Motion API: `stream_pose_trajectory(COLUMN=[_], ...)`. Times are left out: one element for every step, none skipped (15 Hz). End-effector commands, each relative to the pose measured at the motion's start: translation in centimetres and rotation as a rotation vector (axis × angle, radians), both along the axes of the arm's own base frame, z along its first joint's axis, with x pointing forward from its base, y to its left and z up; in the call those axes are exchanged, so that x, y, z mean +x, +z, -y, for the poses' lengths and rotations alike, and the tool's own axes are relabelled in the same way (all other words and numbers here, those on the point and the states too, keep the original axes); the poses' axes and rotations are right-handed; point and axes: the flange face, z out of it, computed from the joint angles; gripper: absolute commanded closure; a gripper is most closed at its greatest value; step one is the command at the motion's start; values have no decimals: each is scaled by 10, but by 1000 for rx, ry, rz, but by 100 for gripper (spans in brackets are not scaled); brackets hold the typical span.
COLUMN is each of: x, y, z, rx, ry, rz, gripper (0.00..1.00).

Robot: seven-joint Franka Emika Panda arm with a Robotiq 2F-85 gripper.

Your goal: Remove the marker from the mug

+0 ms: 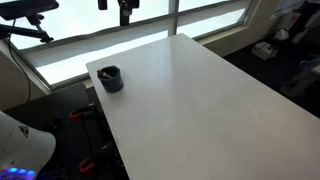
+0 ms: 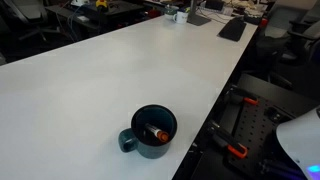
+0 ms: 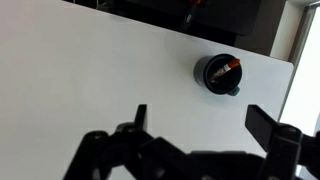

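Observation:
The dark navy mug stands upright near one corner of the white table. In an exterior view the mug shows its handle toward the lower left, and the reddish marker lies slanted inside it. In the wrist view the mug sits ahead of the gripper, with the marker leaning in it. My gripper is open and empty, high above the table and well apart from the mug. Its fingers hang at the top edge of an exterior view.
The table edge runs close beside the mug. Red-handled clamps and dark equipment lie on the black stand beside that edge. Clutter and a keyboard sit at the table's far end. Windows lie behind the table.

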Motion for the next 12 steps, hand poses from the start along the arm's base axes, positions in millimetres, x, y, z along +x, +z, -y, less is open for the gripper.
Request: stream_pose_trajectory(x=[0, 3, 5, 7, 7, 5, 4, 1, -3, -9, -14, -23], y=[0, 2, -2, -13, -23, -38, -51, -68, -83, -101, -117, -134], z=[0, -3, -8, -14, -20, -29, -38, -51, -64, -79, -93, -109], rx=[0, 5, 17, 34, 52, 78, 94, 110, 119, 117, 113, 95], ry=[0, 13, 20, 7, -6, -16, -22, -17, -9, 3, 17, 36], rz=[-1, 5, 9, 14, 18, 11, 15, 16, 19, 29, 38, 56], gripper=[0, 0, 0, 0, 0, 0, 0, 0, 0, 0, 0, 0])
